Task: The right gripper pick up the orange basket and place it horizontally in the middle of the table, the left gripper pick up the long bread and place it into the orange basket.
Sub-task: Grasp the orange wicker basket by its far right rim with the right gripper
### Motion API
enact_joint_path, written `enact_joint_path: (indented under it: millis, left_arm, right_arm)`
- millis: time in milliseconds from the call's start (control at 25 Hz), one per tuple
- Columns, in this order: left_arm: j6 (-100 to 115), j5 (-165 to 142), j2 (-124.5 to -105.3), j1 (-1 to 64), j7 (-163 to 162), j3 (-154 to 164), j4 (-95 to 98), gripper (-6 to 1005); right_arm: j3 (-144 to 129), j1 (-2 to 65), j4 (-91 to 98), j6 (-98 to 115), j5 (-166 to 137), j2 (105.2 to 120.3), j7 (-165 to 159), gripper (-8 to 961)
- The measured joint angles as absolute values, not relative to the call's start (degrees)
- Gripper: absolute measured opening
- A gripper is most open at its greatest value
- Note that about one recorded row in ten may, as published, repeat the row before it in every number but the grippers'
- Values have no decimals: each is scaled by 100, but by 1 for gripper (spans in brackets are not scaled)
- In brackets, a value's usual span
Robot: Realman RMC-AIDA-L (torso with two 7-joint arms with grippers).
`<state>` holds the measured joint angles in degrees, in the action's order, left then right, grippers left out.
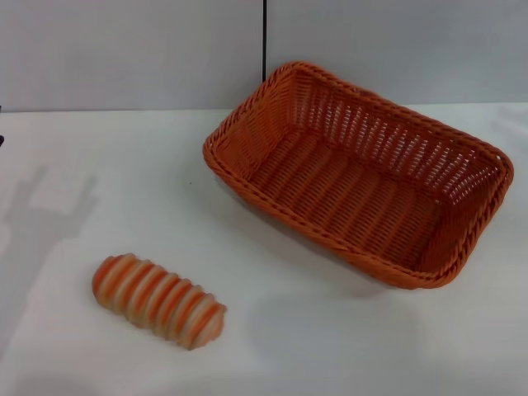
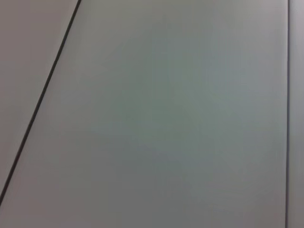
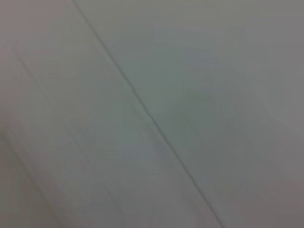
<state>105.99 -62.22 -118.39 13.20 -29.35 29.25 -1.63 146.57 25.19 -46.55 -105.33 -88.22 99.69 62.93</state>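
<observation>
Neither arm nor claw shows in the head view, and both wrist views show no claw fingers either.

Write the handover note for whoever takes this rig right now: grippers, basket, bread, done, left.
Grippers: neither the left gripper nor the right gripper is in view; both wrist views show only pale wall panels.
Orange basket: on the table, toward the far right, lying at a slant, empty.
Long bread: on the table near the front left, well apart from the basket.
Done: nothing so far.
Left: right gripper sets the basket horizontally at the table's middle; left gripper then puts the bread into it.
</observation>
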Motion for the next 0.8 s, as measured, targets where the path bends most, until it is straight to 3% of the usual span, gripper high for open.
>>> enact_joint_path:
  millis: [400, 800]
  left_arm:
    - [10582, -6223, -11846, 1343, -2936, 3020, -167, 830]
    - [10611, -6223, -11857, 1301, -2936, 3055, -197, 830]
  right_arm:
    - [14659, 3299, -4750, -10334, -11043, 9820, 6240, 565]
    - [14364, 3659, -4758, -9834, -12573, 9837, 6337, 565]
